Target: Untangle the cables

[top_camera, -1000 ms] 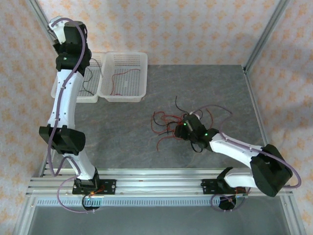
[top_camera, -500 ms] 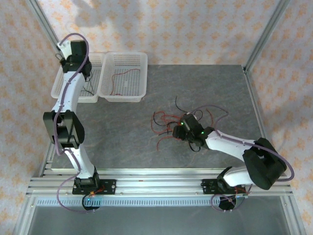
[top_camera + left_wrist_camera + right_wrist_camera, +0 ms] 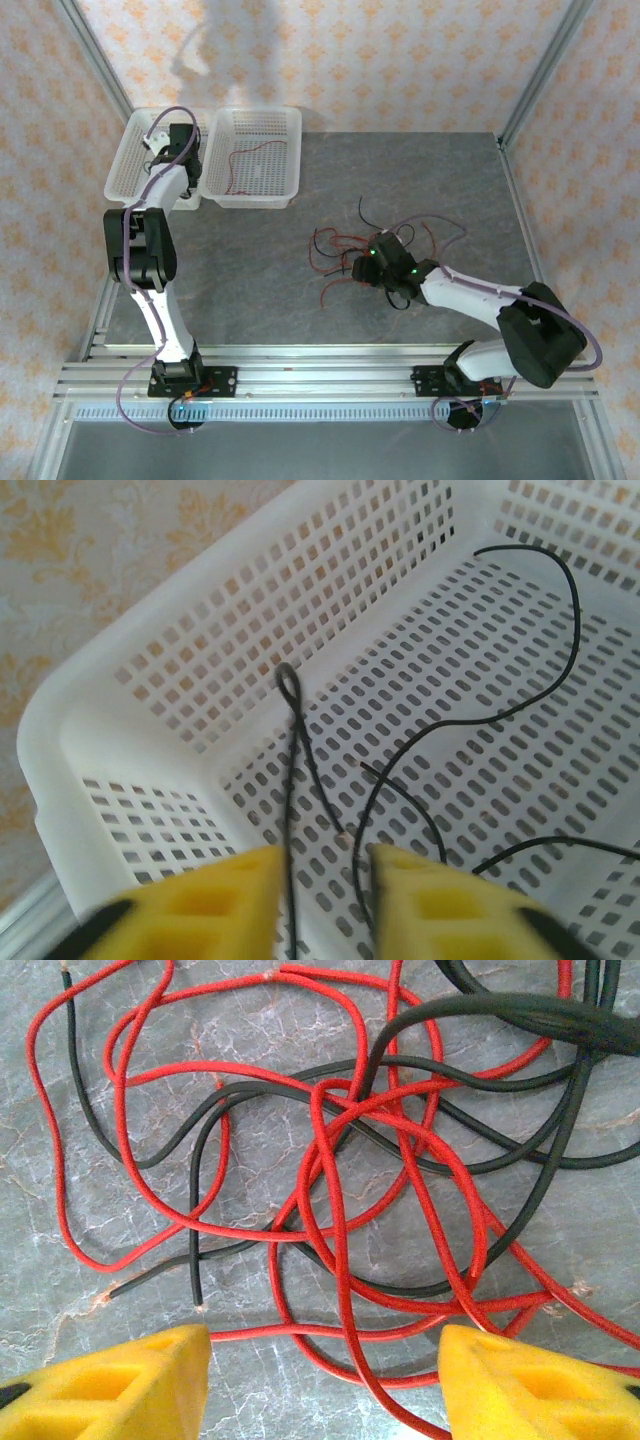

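The cables lie as a tangle of thin red and black wires (image 3: pixel 345 250) on the grey table, right of centre. My right gripper (image 3: pixel 322 1345) hovers open just above this tangle (image 3: pixel 340 1190), and red strands run across the wide gap between its yellow fingers. It points left at the pile's right edge (image 3: pixel 360 268). My left gripper (image 3: pixel 325 865) is open above the left white basket (image 3: pixel 120 710). A looped black wire (image 3: pixel 290 685) hangs at the jaws and another black wire (image 3: pixel 500 715) lies on the basket floor, both showing in the gap between the jaws.
A second white basket (image 3: pixel 250 195) beside the first holds a red cable (image 3: pixel 255 155). Metal frame posts stand at the table's back corners (image 3: pixel 505 135). The arm bases sit on the rail at the near edge (image 3: pixel 320 375).
My left arm has swung down over the left basket and its jaws have parted, leaving the black wire loose. The right gripper has hardly moved.
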